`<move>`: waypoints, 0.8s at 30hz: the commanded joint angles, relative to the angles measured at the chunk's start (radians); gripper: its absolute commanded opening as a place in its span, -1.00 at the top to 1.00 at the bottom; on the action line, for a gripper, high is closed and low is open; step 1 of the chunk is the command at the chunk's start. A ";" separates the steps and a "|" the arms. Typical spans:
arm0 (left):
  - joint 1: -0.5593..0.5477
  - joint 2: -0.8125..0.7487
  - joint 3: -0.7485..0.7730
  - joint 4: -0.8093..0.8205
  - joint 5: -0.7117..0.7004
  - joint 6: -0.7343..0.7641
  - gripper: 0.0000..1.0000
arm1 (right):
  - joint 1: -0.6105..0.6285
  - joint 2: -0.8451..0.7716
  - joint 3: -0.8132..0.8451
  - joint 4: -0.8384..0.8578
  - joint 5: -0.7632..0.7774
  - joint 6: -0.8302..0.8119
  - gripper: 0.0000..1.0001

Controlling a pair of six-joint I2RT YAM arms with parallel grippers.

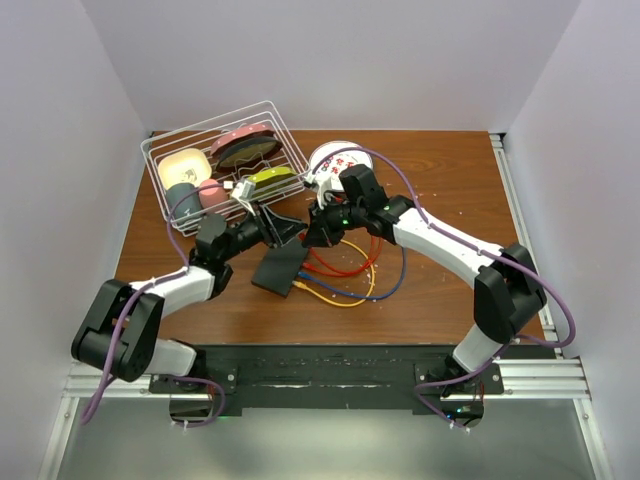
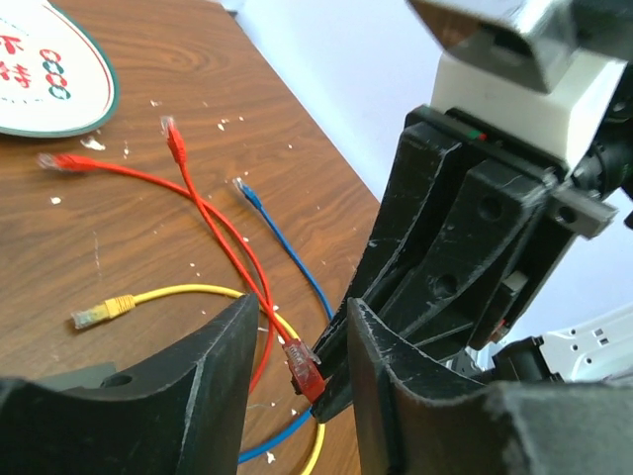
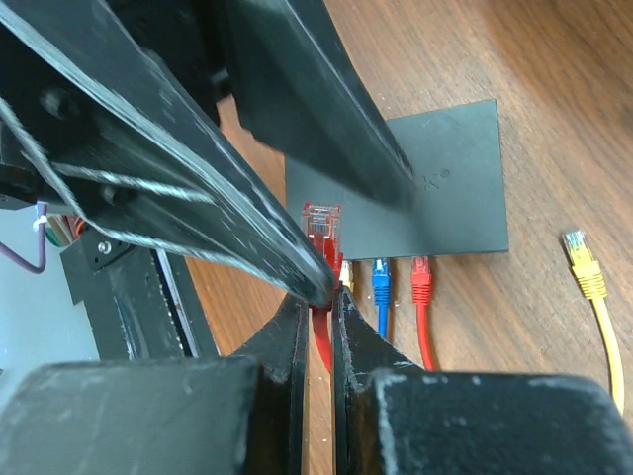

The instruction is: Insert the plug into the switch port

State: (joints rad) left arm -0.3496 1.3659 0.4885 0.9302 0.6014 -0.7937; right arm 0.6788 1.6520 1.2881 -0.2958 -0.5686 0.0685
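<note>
The switch [image 1: 278, 268] [image 3: 435, 188] lies flat on the wooden table, with a blue plug [image 3: 382, 287] and a red plug [image 3: 421, 269] seated in its right edge. My right gripper [image 3: 321, 302] [image 1: 318, 232] is shut on a red cable just behind its plug [image 3: 322, 226] [image 2: 305, 368], holding it above the table near the switch's port edge. My left gripper [image 2: 304, 307] [image 1: 285, 232] is open, its jaws standing on either side of that same plug without touching it. Its fingers [image 3: 297, 119] cross the right wrist view and hide part of the switch.
Loose red [image 2: 176, 139], blue [image 2: 247, 193] and yellow [image 2: 99, 312] plugs and their cables lie on the table right of the switch. A white patterned plate [image 1: 335, 160] [image 2: 40, 69] sits behind them. A wire rack [image 1: 225, 165] with dishes stands at the back left.
</note>
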 commanded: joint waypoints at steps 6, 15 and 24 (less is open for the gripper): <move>-0.031 0.027 0.032 0.065 -0.003 0.002 0.35 | 0.002 -0.092 -0.012 0.070 0.029 0.031 1.00; -0.035 -0.001 0.002 0.084 -0.058 -0.033 1.00 | 0.004 -0.165 -0.073 0.157 0.129 0.088 0.06; -0.057 -0.083 -0.054 0.045 -0.210 -0.114 1.00 | 0.004 -0.250 -0.211 0.385 0.177 0.205 -0.40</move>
State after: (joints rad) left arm -0.3916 1.3197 0.4477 0.9520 0.4770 -0.8631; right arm 0.6804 1.4082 1.0962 -0.0612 -0.4175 0.2108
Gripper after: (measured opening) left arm 0.115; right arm 0.703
